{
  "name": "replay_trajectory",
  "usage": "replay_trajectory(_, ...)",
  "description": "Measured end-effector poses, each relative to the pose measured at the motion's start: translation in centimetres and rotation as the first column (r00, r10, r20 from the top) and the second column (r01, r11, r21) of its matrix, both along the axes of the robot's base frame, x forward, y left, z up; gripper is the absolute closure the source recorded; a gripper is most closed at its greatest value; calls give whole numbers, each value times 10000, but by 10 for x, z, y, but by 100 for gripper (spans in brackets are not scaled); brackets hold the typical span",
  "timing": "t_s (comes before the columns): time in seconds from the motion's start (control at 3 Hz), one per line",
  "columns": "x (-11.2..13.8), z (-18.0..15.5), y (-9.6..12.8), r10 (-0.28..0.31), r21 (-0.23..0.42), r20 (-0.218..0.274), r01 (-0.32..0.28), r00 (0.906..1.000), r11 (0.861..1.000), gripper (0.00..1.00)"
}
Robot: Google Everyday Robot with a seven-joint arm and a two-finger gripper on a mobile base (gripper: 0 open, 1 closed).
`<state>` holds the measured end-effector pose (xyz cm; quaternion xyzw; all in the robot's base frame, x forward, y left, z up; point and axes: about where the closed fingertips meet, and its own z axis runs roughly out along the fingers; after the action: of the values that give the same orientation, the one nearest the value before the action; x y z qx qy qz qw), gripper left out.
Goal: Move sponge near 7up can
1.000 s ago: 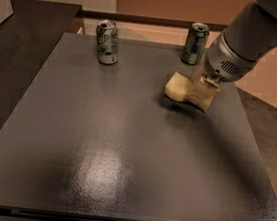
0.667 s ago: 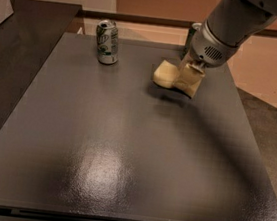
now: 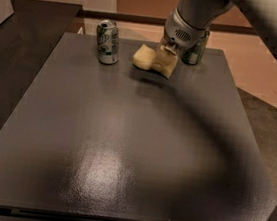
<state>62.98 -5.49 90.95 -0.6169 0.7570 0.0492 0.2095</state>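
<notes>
Table (image 3: 121,171): dark and glossy, with a pale sheen on its near part.
Sponge (image 3: 147,58): hung just above the far part of the table, casting a shadow on the surface beneath it. Its long axis ran across the table, the free end pointing toward the 7up can and the other end under the gripper.
Gripper (image 3: 168,56): came down from the upper right and was clamped on the sponge's right end.
7up can (image 3: 107,42): stood upright near the sponge's free end, not touching it.
Green can (image 3: 195,50): stood upright behind the gripper, partly hidden.
</notes>
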Motion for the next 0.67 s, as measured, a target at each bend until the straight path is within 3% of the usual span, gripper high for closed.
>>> replay_trajectory(0.67, 34, -9, 40, 445, 161, 101, -447, 9990, 9989, 100)
